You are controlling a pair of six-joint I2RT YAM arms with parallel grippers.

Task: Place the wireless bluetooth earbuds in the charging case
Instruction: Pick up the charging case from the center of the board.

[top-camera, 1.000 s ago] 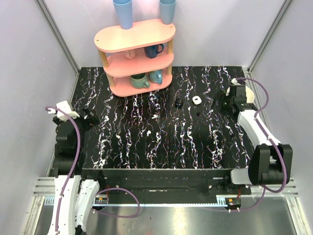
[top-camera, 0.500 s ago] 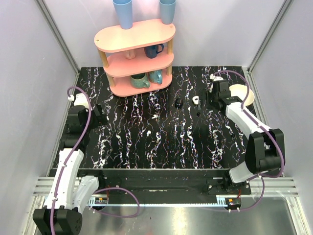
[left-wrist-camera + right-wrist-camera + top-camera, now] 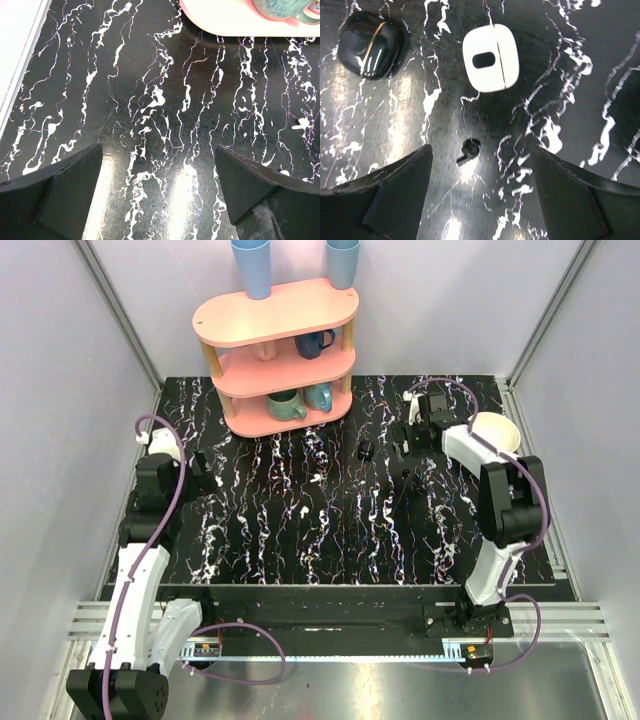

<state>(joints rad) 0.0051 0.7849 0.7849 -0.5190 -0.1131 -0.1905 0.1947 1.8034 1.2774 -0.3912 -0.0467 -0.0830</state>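
The white charging case [image 3: 491, 57] lies flat on the black marbled table, just ahead of my right gripper [image 3: 480, 200], which is open with nothing between its fingers. In the top view the right gripper [image 3: 403, 445] covers the case. Two tiny white earbuds [image 3: 318, 480] [image 3: 300, 510] lie apart near the table's middle, left of the case. One earbud [image 3: 300, 124] shows at the right edge of the left wrist view. My left gripper [image 3: 207, 472] hangs open and empty over the table's left side, its fingers [image 3: 65, 190] wide apart.
A glossy black case [image 3: 370, 45] sits left of the white one, and a small black earbud [image 3: 469, 150] lies between my right fingers' line and the cases. A pink three-tier shelf [image 3: 280, 315] with mugs stands at the back. A cream bowl [image 3: 495, 430] sits at the right.
The right arm swung left from the table's right edge to above the white case. The left arm reached forward, then held still.
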